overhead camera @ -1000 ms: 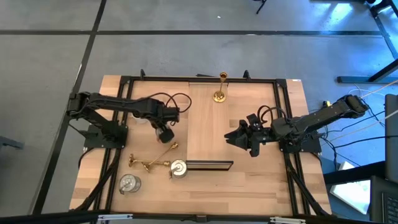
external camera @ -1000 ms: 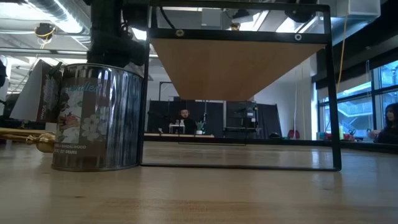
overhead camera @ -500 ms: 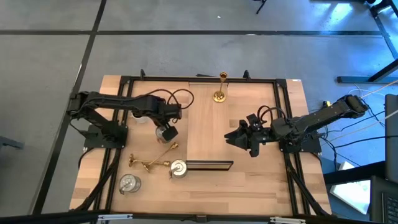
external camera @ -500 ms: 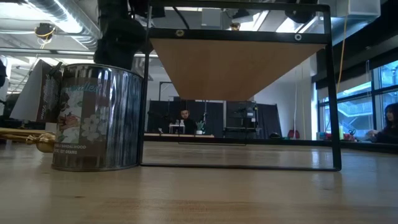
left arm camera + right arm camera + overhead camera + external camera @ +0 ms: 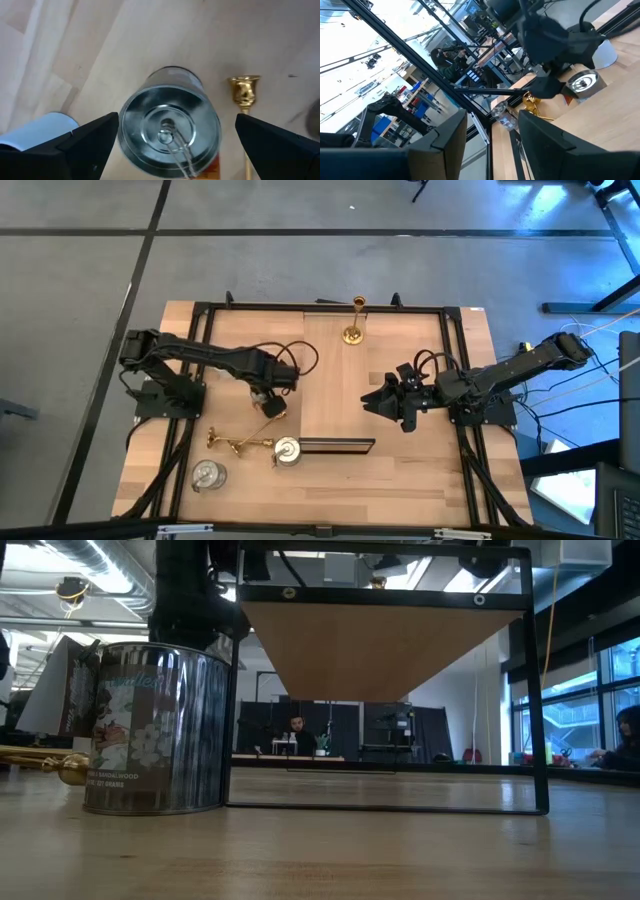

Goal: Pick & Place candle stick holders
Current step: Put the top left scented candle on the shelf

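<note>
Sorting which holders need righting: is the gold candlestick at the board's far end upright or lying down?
Upright. In the high view the gold candlestick stands on its round base on the wooden board, cup on top.

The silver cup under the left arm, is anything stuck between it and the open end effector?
Nothing visible. The left end effector hangs open right above the silver cup, fingers on either side, gap clear.

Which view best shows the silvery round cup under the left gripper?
The left wrist view: the silvery round cup is near the middle of the frame, seen from above between the open left gripper fingers. The high view shows little of it beneath the arm; the right wrist view shows it small and distant.
</note>
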